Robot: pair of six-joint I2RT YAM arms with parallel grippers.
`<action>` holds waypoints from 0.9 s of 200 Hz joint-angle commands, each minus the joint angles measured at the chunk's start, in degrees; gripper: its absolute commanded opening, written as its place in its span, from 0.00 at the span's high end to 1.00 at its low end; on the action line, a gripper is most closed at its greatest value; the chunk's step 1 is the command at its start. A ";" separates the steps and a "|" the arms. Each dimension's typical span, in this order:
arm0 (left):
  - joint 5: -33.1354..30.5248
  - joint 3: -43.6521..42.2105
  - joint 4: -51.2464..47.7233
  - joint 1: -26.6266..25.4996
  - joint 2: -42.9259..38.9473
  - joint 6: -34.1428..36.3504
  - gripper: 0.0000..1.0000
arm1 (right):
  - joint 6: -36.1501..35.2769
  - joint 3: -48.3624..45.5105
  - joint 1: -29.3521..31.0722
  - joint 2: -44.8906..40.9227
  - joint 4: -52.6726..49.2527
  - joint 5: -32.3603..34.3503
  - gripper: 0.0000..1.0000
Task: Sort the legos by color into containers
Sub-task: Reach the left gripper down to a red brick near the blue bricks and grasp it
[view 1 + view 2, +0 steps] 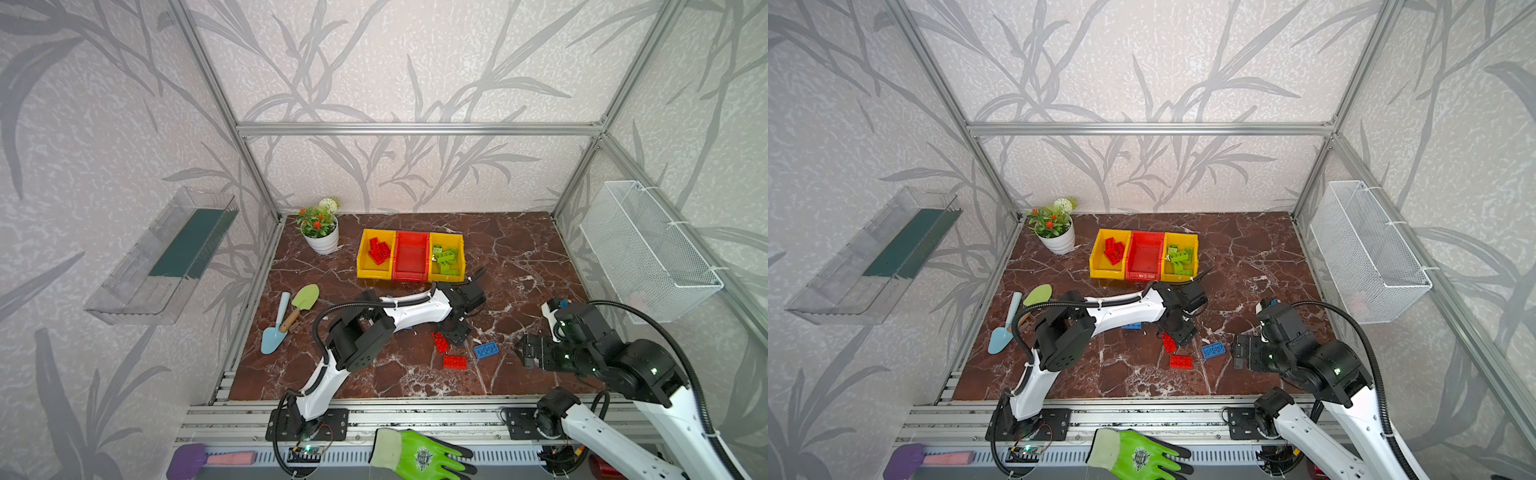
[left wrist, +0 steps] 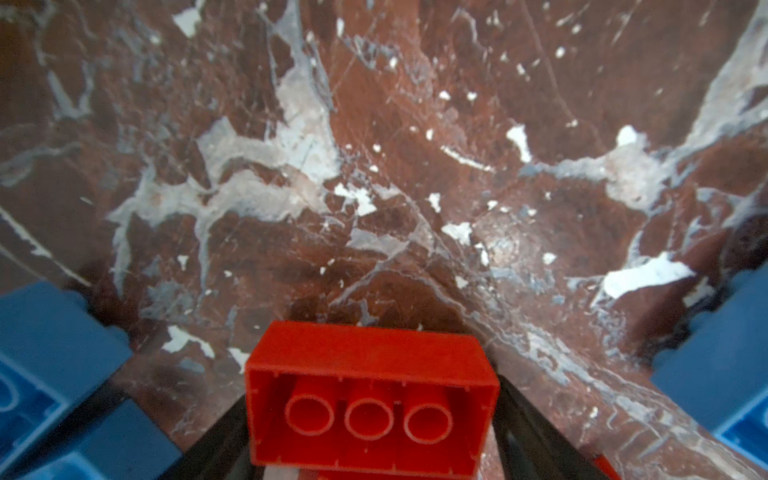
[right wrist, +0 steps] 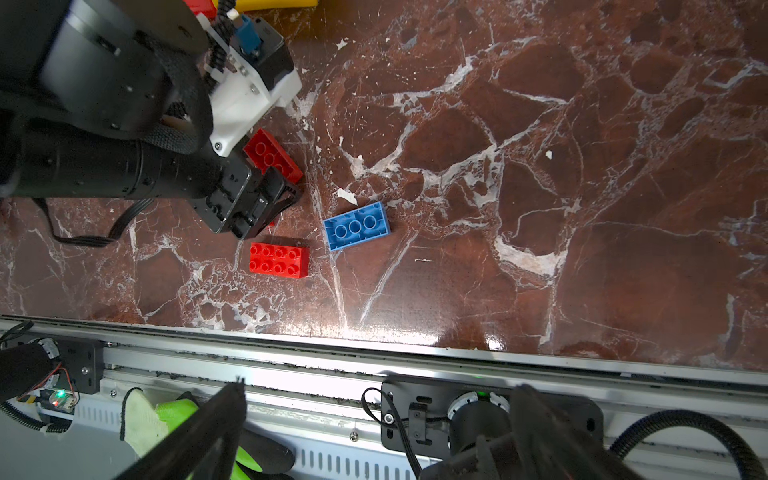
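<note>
Legos point(image 1: 378, 251) in red lay in the left yellow container point(image 1: 372, 274), green legos point(image 1: 446, 257) in the right yellow container point(image 1: 446, 236). The red container point(image 1: 409, 276) was joined between them, the row set toward the table's point(image 1: 519, 257) back edge. Nearer the front edge, about its middle, an upturned red brick point(image 2: 370, 386) sat hollow side up between the jaws of the left gripper point(image 1: 455, 334); clamped or not, could not tell. Studs-up red brick point(image 1: 454, 362) and blue brick point(image 1: 486, 350) lay just beside it, apart from each other. Right gripper point(image 1: 523, 352) hung wide open and empty near the blue brick. Green glove point(image 1: 419, 455) beyond the front edge bore a round emblem, lettering too small to read.
</note>
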 commanded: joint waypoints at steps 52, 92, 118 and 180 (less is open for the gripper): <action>-1.06 2.68 -1.26 0.45 2.49 2.35 0.20 | -0.25 1.84 -0.12 1.90 0.55 0.34 0.01; -0.95 3.53 -1.75 0.65 3.11 2.35 0.35 | -0.29 2.32 -0.13 2.32 0.63 0.60 0.01; -1.47 3.74 -2.75 0.78 2.88 2.30 0.56 | -0.41 2.13 -0.11 2.59 0.98 0.42 0.01; -4.61 4.34 -6.25 4.10 -2.53 2.35 0.57 | -1.46 3.35 -0.10 4.95 2.58 -0.46 0.01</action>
